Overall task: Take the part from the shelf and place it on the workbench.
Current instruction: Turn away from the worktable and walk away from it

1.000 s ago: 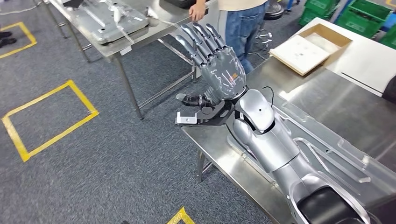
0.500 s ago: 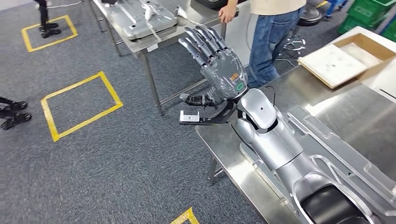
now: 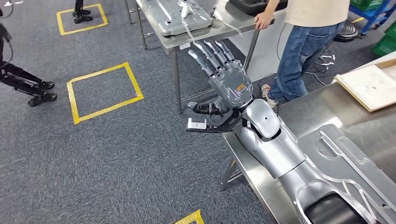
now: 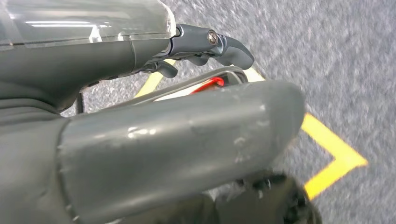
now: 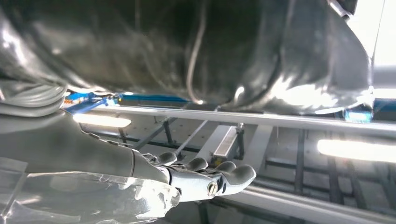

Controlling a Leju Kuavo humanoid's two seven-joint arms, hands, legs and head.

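A large silvery pressed-metal part [image 3: 348, 151] lies flat on the steel workbench [image 3: 247, 161] at the lower right. My right arm reaches over it. My right hand [image 3: 224, 77] is raised past the bench's corner, above the carpet, with its fingers stretched apart and nothing in it. In the right wrist view the same hand [image 5: 205, 179] points its straight fingers toward ceiling lights, under a dark shiny surface I cannot identify. My left hand [image 4: 205, 44] hangs over grey carpet with yellow tape and holds nothing.
A second steel table [image 3: 219, 28] stands ahead with a similar metal panel [image 3: 180, 16] on it. A person in jeans [image 3: 306, 42] rests a hand on that table. A flat cardboard box [image 3: 371, 86] lies at the far right. Yellow tape squares [image 3: 102, 91] mark the carpet.
The whole picture has shifted: the camera turned, so the far table, the person and the tape squares slid across it. My right hand keeps its raised, spread pose.
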